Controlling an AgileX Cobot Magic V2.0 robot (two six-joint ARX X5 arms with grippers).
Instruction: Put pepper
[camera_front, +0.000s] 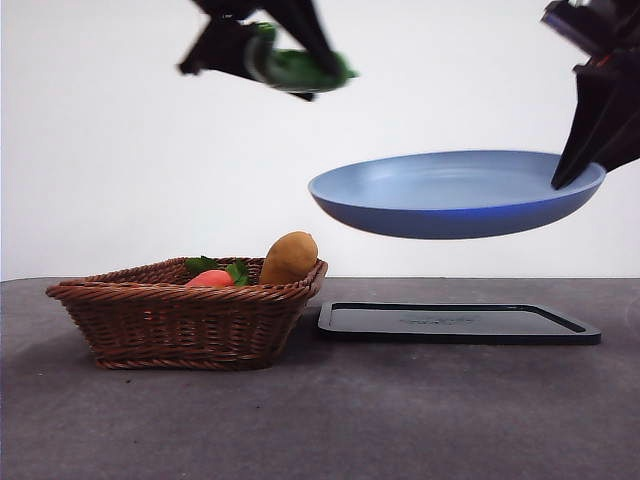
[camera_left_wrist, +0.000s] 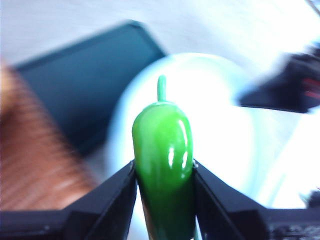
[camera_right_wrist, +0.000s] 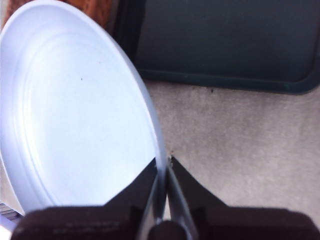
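My left gripper is shut on the glossy green pepper and holds it high in the air, above the gap between the basket and the blue plate's left rim. In the left wrist view the pepper sits clamped between my jaws of the left gripper, stem pointing away over the plate. My right gripper is shut on the right rim of the blue plate and holds it level above the black tray. The right wrist view shows the right gripper pinching the plate's rim.
A wicker basket stands on the dark table at the left, holding a tan potato and an orange-red vegetable with green leaves. A flat black tray lies on the table under the plate.
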